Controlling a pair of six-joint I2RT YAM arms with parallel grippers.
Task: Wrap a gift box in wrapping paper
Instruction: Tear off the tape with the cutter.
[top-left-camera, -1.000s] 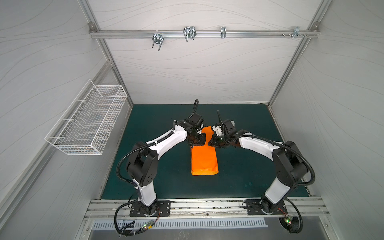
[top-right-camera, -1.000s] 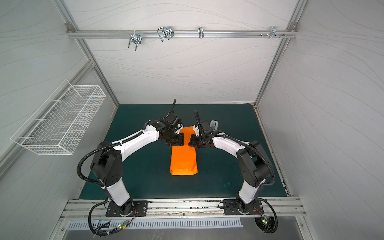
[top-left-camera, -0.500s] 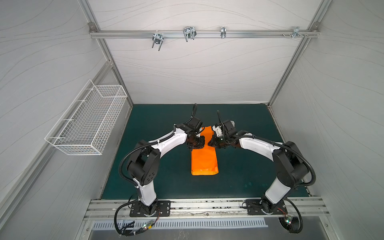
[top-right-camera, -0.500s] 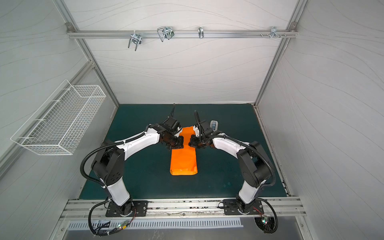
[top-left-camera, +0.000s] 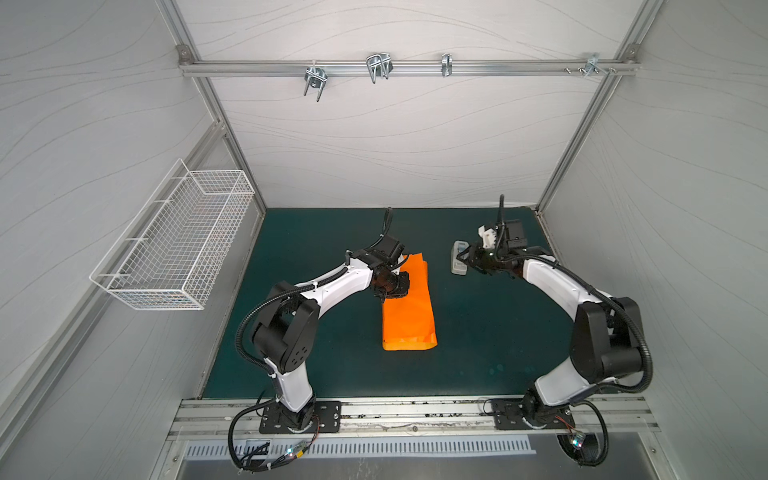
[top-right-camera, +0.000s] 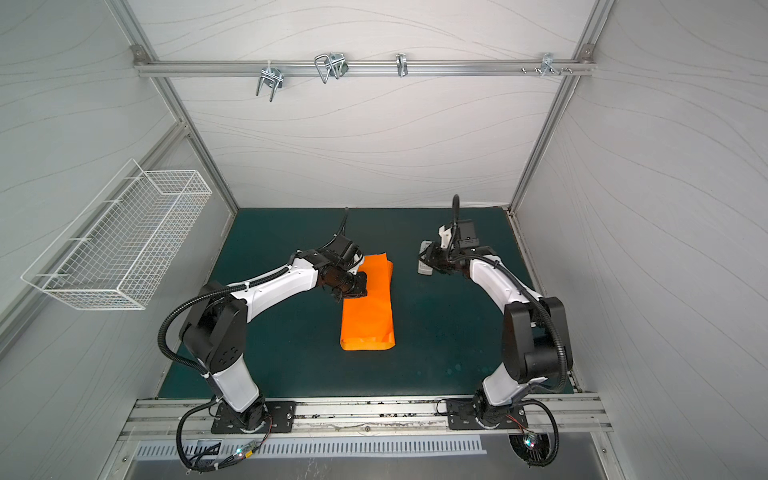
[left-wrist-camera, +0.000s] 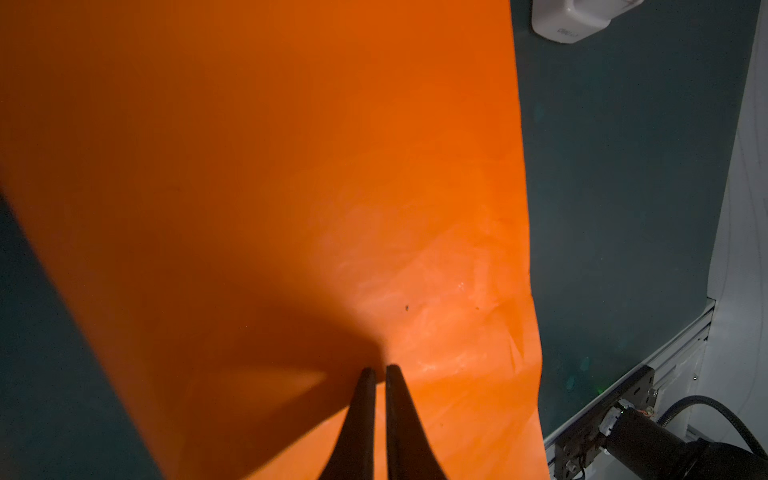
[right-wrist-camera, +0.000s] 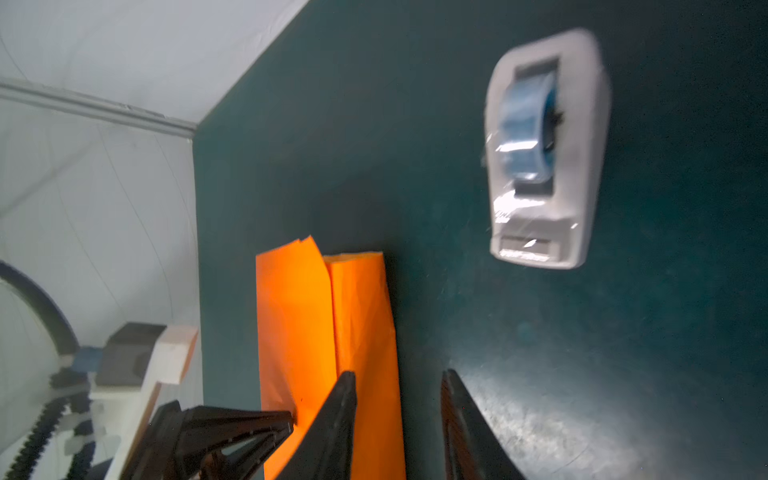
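Observation:
The orange wrapping paper (top-left-camera: 409, 316) (top-right-camera: 370, 316) lies folded into a long flat packet in the middle of the green mat. It fills the left wrist view (left-wrist-camera: 291, 187), and the right wrist view shows its far end (right-wrist-camera: 357, 316). The gift box is hidden. My left gripper (top-left-camera: 394, 291) (top-right-camera: 354, 289) (left-wrist-camera: 376, 370) is shut, its tips resting against the packet's top near the far end; the right wrist view also shows it (right-wrist-camera: 286, 417). My right gripper (top-left-camera: 467, 265) (top-right-camera: 431, 266) (right-wrist-camera: 399, 374) stands open over bare mat, right of the paper and beside the tape dispenser, holding nothing.
A white-grey tape dispenser (top-left-camera: 459, 262) (top-right-camera: 424, 262) (right-wrist-camera: 544, 153) (left-wrist-camera: 577, 16) with a blue roll sits on the mat at the back right. A white wire basket (top-left-camera: 178, 245) hangs on the left wall. White walls enclose the mat (top-left-camera: 490, 332) on three sides.
My right gripper has left the paper's far end, moved right toward the tape dispenser, and opened. The left gripper has stayed shut on the packet, shifting slightly nearer.

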